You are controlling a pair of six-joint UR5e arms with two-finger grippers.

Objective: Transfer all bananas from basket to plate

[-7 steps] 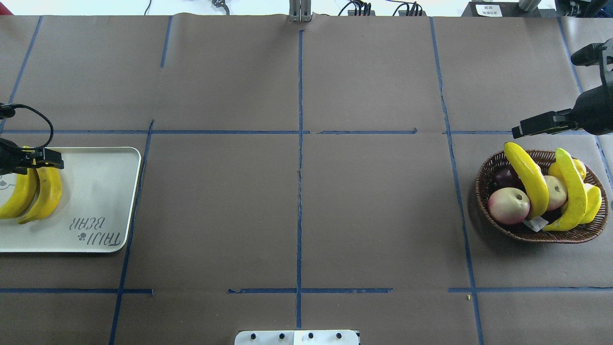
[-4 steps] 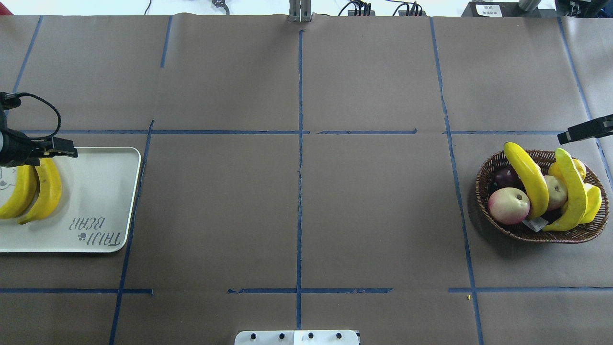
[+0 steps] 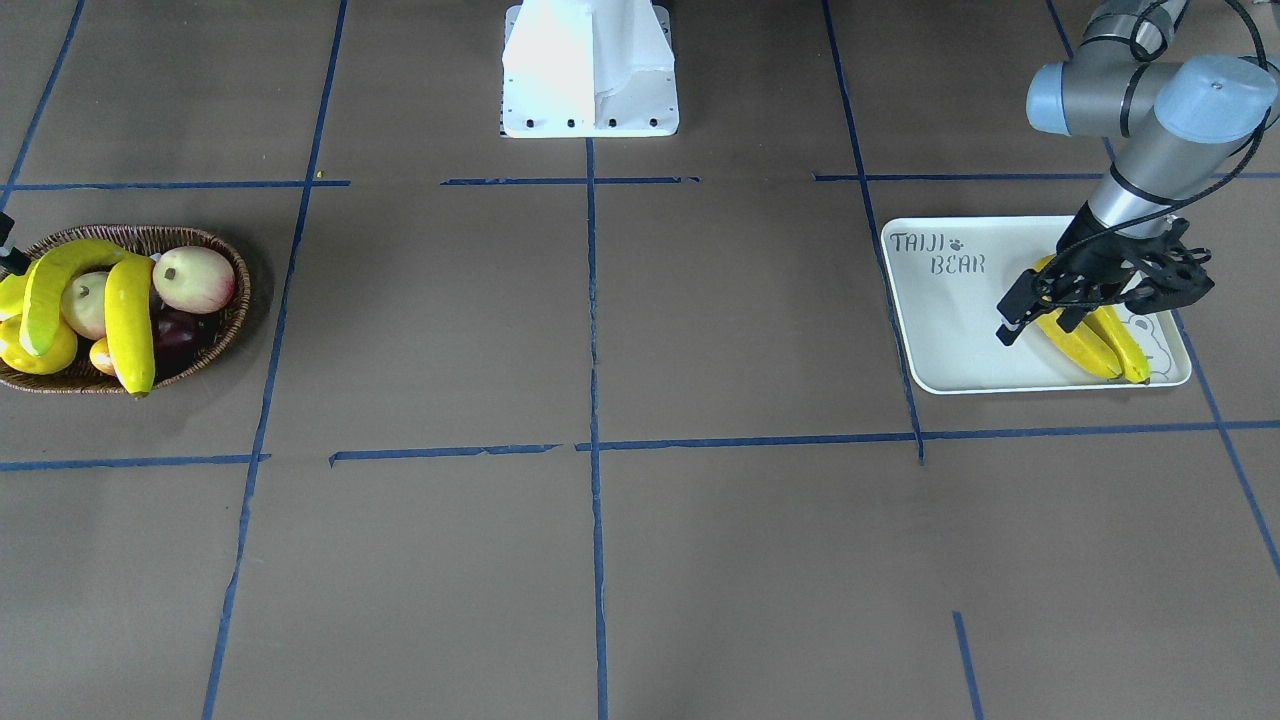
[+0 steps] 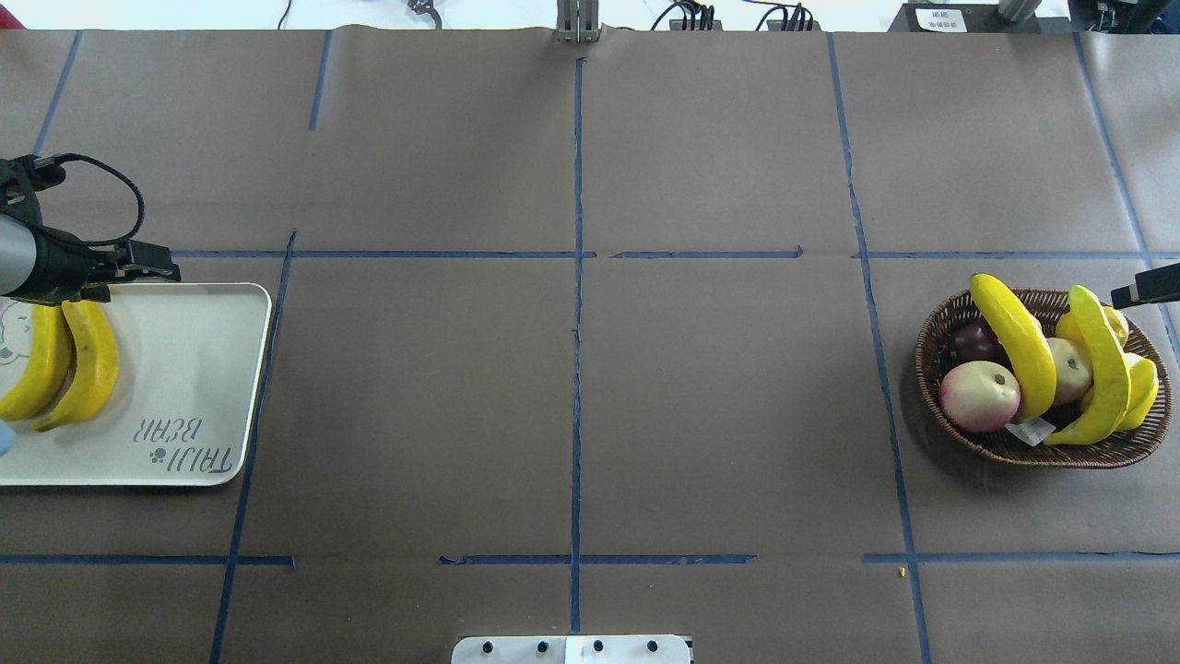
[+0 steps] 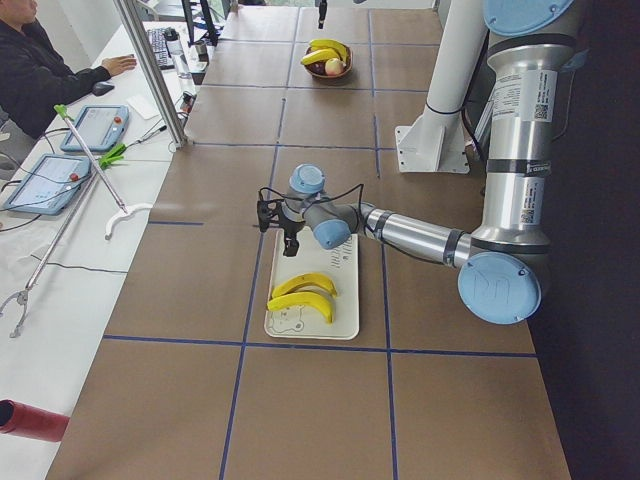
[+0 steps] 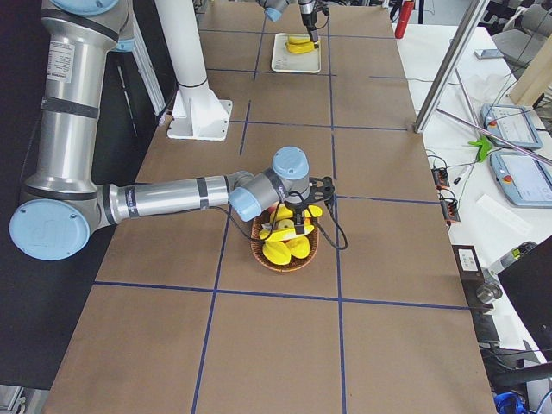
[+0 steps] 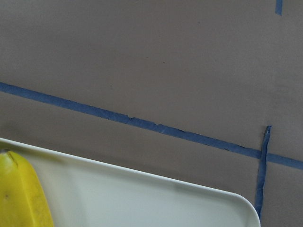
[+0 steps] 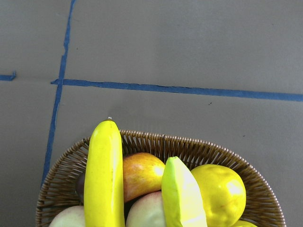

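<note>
Across the brown-papered table [image 4: 719, 406], the plate [image 4: 198, 369] lies at the robot's left end and the basket [image 4: 1023, 449] at its right end, well apart. Two bananas [image 4: 92, 364] rest side by side, touching, on the plate's bear-face half. Two more bananas [image 4: 1019, 341] lie across the other fruit [image 4: 979, 397] in the basket. The left gripper [image 3: 1035, 315] hangs above the plate's far edge, near the pair's ends, with its jaws apart and holding nothing. The right gripper [image 4: 1141, 290] hovers by the basket's far rim. Its jaws stand wide open.
</note>
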